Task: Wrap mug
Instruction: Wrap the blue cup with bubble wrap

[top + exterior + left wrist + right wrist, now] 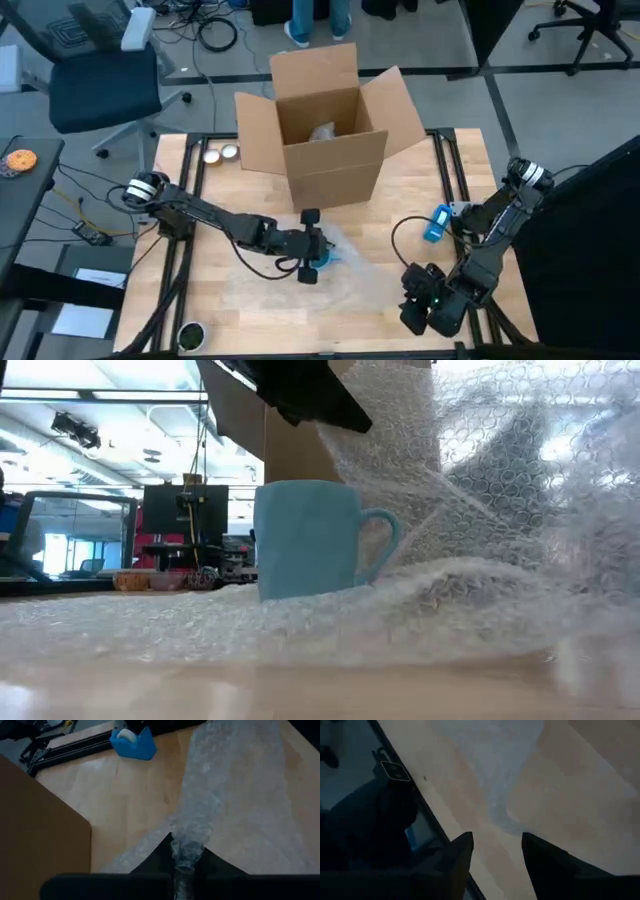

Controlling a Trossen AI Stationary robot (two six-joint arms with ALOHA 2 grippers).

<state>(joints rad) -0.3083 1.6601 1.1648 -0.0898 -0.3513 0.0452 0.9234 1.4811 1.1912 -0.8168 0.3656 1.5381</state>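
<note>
A light blue mug (310, 540) stands upright on a sheet of clear bubble wrap (300, 625) in the middle of the table, its handle showing on the right in the low view. My left gripper (312, 248) is just above the mug (327, 258), shut on a gathered piece of the wrap (200, 810). The sheet (375, 272) spreads over the table toward the right and near edges. My right gripper (415, 300) waits open near the table's front right corner, its fingers (457, 852) over bare table beside the wrap's edge (490, 775). My left gripper pinches a bunched, crumpled part of the bubble wrap (184, 851) between its two fingers; how many layers cannot be told. The fingers come slanting down from the table's left. The held part is raised above the mug (430, 450), and the rest slopes down onto the table.
An open cardboard box (330, 130) stands just behind the mug, with something pale inside. A blue tape dispenser (437, 222) sits to the right, two small round things (220, 153) are at the far left, and a small round container (188, 335) is at the front left corner.
</note>
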